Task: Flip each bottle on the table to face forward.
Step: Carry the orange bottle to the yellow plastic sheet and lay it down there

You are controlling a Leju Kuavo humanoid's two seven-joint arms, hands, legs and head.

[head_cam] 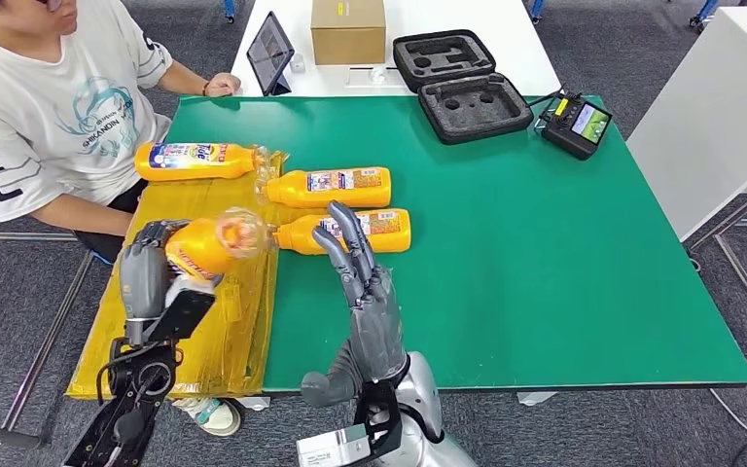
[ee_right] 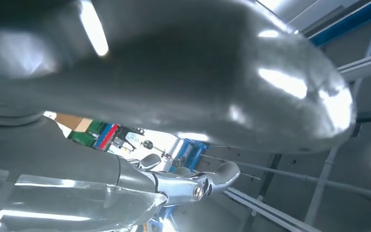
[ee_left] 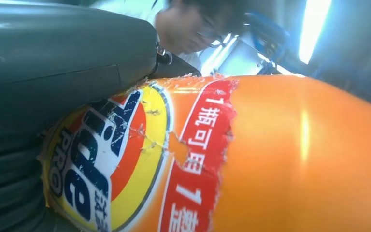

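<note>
My left hand grips an orange detergent bottle lifted over the yellow mat, its clear cap end toward the table's middle. Up close, the bottle's torn red and yellow label sits beside my left hand. My right hand is raised over the green table with fingers straight and apart, holding nothing. Just beyond it lies a second orange bottle, partly hidden by the fingers. A third bottle lies behind that, and a fourth at the mat's far end. My right hand looms large in its wrist view.
A person sits at the table's far left, one hand resting near a tablet. At the back stand a cardboard box, an open black foam case and a handheld controller.
</note>
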